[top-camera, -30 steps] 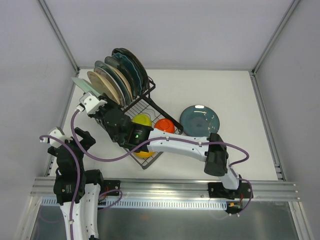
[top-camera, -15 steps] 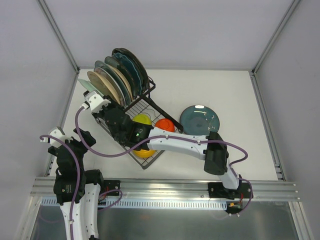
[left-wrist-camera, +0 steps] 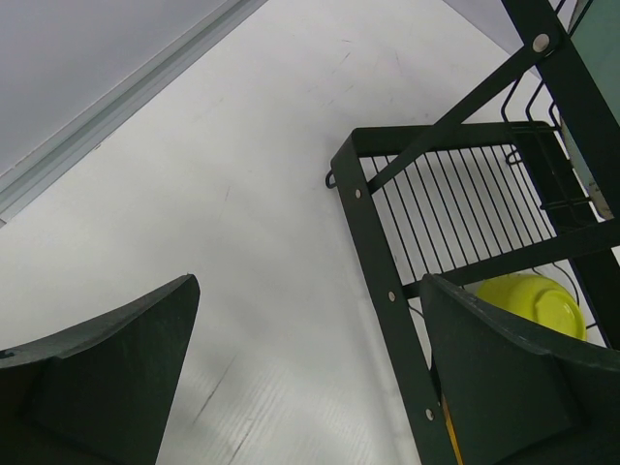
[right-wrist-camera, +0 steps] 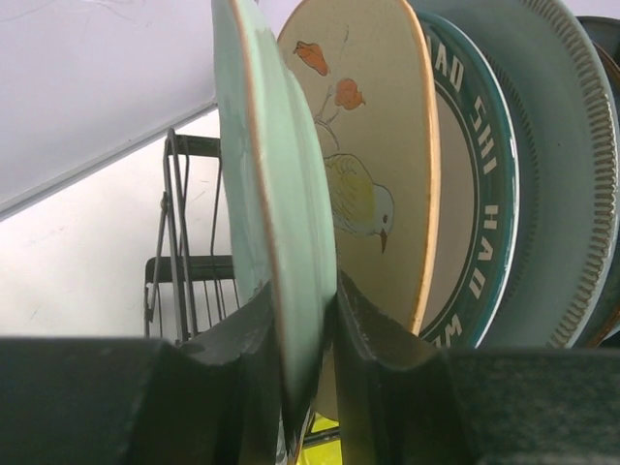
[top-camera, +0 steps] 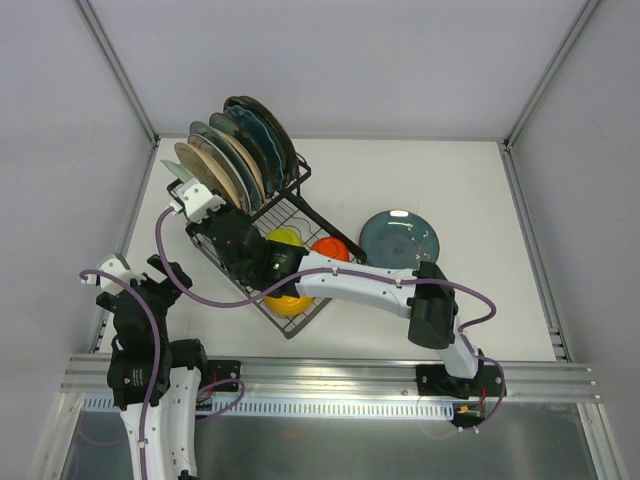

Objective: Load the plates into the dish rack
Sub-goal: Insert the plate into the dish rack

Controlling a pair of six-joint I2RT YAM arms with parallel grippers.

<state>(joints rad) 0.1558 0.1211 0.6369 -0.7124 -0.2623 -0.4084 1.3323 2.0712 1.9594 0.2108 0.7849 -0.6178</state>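
The mint green plate (right-wrist-camera: 281,194) stands on edge at the near-left end of the row in the raised slotted section of the dish rack (left-wrist-camera: 373,242). It is just beside a cream plate (right-wrist-camera: 373,145) painted with a bird. Whether its lower edge sits in a slot is hidden. The right gripper (right-wrist-camera: 310,310) holds it low on the rim, the jaws pinching it from both faces.

Since a second ago that gripper has moved a little farther in toward the rack. The mint green plate has gone from a slanted lean to a more upright stand closer to the row. Nothing else has shifted.

The wrist view shows four plates in the row: the mint one, the cream one, a teal lettered plate (right-wrist-camera: 480,194) and a ribbed grey-blue plate (right-wrist-camera: 567,174). Darker ones stand behind them, and their number is hard to tell.

One dark teal plate (top-camera: 399,240) lies flat on the table (top-camera: 440,180), to the right of the rack and apart from it. The lower basket tray holds three bowls: a yellow bowl (top-camera: 284,239), an orange bowl (top-camera: 330,250) and a yellow-orange bowl (top-camera: 290,305) partly under the right arm.

The left gripper (left-wrist-camera: 308,291) hangs over the table by the rack's near-left corner, its jaws spread wide with nothing between them.

The table is plain white. Pale grey walls with aluminium posts enclose it, and a metal rail runs along the near edge.
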